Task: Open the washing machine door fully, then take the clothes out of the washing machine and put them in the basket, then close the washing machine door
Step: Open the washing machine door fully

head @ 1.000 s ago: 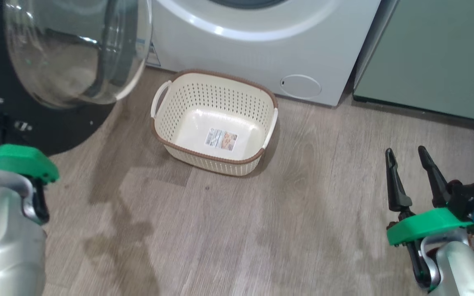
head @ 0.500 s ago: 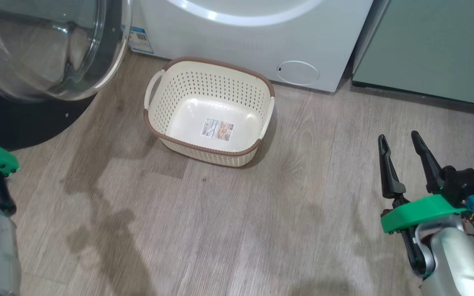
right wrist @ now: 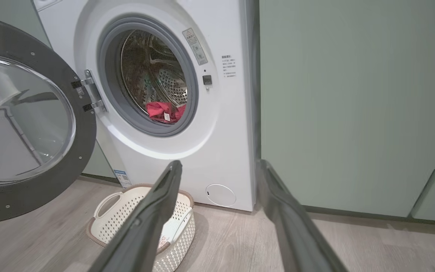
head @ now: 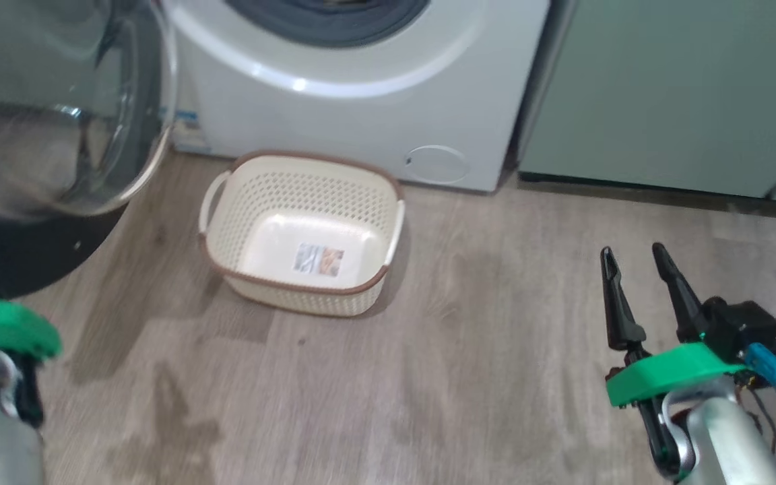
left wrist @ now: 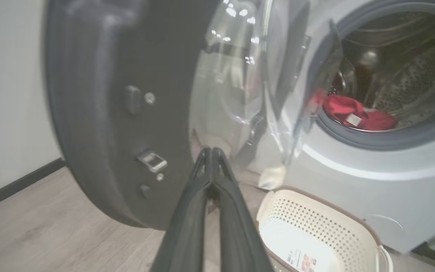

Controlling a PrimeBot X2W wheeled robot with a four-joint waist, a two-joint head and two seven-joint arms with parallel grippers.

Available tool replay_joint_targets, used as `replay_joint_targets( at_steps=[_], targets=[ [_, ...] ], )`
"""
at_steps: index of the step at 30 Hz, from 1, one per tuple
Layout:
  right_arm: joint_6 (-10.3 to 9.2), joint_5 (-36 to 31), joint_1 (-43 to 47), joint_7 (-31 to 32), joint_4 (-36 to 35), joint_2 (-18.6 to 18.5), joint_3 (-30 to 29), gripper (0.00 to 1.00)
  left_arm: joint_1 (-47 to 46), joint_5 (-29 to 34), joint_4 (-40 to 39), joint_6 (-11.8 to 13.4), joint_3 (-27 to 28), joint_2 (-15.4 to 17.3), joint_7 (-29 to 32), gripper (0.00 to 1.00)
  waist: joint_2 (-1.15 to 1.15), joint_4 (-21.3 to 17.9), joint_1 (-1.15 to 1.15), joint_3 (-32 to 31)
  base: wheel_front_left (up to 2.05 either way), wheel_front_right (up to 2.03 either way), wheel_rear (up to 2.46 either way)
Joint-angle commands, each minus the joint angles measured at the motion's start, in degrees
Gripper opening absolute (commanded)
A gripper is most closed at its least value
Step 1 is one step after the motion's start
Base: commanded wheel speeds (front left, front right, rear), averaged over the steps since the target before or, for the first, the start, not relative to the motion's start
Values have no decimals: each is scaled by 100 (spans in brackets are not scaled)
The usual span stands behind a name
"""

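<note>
Now the washing machine door (right wrist: 32,124) stands wide open on the left of the washing machine (right wrist: 217,132). The red clothes (right wrist: 162,110) lie at the drum's front. The basket (head: 273,195) sits on the floor just before the machine. The left claw (left wrist: 212,151) is pressed shut on nothing; the right claw (right wrist: 219,163) is spread wide, empty.

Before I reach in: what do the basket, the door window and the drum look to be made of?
Basket: likely moulded plastic, matte cream, judging by its even perforations and brown rim.
Door window: clear and glossy, with reflections; glass or plastic, cannot tell.
Drum: looks like shiny steel, from its punched holes and metallic glints.
</note>
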Motion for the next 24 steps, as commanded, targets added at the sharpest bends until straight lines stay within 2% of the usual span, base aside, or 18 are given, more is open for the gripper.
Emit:
replay_joint_targets(
  at_steps=[1, 2, 3, 7, 16, 24],
  targets=[
    [37, 52, -9, -61, -181, 37, 123, 100, 110, 64, -391, -49, -13, 118, -52, 36, 0, -321, 0, -271, 0, 0, 0],
    [37, 54, 19, -61, -199, 44, 112, 100, 258, 63, -538, -60, -88, 65, -52, 73, 0, -401, 0, -315, 0, 0, 0],
    [37, 52, 38, -61, -219, 49, 98, 100, 388, 48, -686, -67, -190, 16, -52, 100, 0, -479, 0, -346, 0, 0, 0],
    [37, 67, 127, -61, -323, 61, 35, 100, 864, -322, -1244, -73, -775, -109, -52, 100, 0, -771, 0, -457, 0, 0, 0],
    [37, 21, 471, -61, -522, 57, -116, 100, 1432, -567, -1849, -75, -1422, -286, -52, 100, 0, -1068, 0, -657, 0, 0, 0],
    [37, -51, 737, -61, -606, 66, -191, 100, 1670, -441, -2165, -75, -1603, -289, -52, 100, 0, -1207, 0, -742, 0, 0, 0]
  ],
)
